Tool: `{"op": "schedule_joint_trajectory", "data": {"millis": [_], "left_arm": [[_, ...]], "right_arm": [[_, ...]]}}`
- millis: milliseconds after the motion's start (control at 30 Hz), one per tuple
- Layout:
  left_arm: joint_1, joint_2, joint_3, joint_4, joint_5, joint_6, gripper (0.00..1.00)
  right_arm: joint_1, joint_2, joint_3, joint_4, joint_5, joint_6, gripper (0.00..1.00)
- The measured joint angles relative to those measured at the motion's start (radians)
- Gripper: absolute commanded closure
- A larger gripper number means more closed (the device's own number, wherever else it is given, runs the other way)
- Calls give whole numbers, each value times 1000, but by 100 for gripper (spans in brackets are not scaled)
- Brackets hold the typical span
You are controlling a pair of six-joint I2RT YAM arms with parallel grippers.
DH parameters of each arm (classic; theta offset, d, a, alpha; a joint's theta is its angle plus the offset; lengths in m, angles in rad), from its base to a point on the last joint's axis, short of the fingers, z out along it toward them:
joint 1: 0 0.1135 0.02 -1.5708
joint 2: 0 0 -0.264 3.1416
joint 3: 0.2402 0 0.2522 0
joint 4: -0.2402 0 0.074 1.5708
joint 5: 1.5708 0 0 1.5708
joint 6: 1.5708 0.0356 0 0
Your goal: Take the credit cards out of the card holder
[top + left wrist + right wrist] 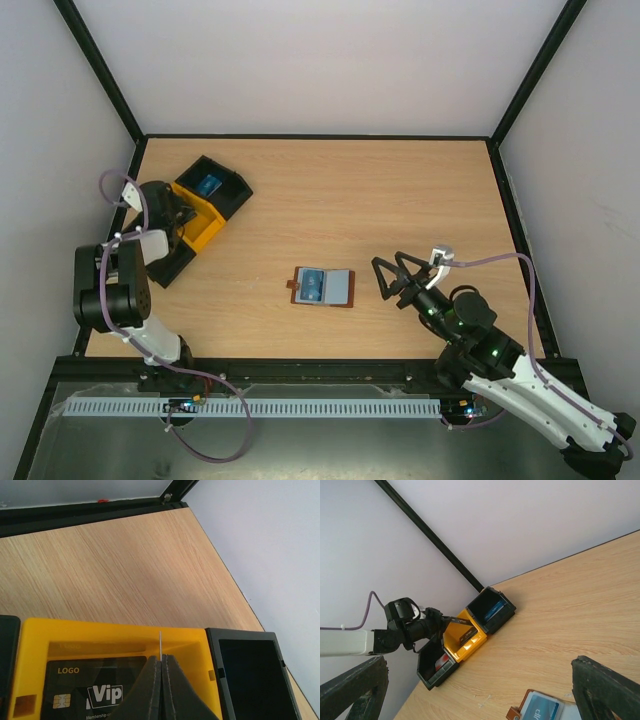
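Holding a thin dark card (456, 621) over yellow plastic bin (35, 635) at 10 o'clock, left claw (161, 661) pinched shut. Right claw (390, 265) spread wide, empty, 3 o'clock of open brown leather card holder (340, 288); blue card (312, 286) not yet out.

Left wrist: dark card (90, 680) in yellow bin (32, 645) clipped by bottom edge, right part hidden behind left end effector (161, 657) fingers; small print under "Vip" only partly readable. Only the thin edge of held card (160, 642) visible above the pinch, face not seen.

Right wrist: card holder (540, 711) cut off at bottom edge; right end effector (479, 667) fingers clipped at both lower corners. Part of red item (440, 664) hidden by black bin (445, 676) wall.

Overhead: print on blue card in card holder too small to read.
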Motion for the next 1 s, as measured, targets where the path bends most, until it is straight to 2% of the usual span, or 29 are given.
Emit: {"op": "schedule_joint_trajectory", "data": {"millis": [567, 667, 867, 933, 1000], "left_arm": [[-21, 50, 85, -96, -53, 82, 97], [-22, 50, 86, -105, -61, 88, 92], [-22, 67, 113, -122, -72, 110, 95], [-22, 70, 118, -127, -76, 119, 93], [-22, 70, 121, -136, -79, 128, 85]], "right_arm": [[0, -61, 0, -41, 35, 0, 2], [0, -71, 0, -47, 39, 0, 2], [0, -77, 0, -52, 43, 0, 2], [0, -77, 0, -53, 43, 0, 3], [0, -77, 0, -53, 43, 0, 2]]}}
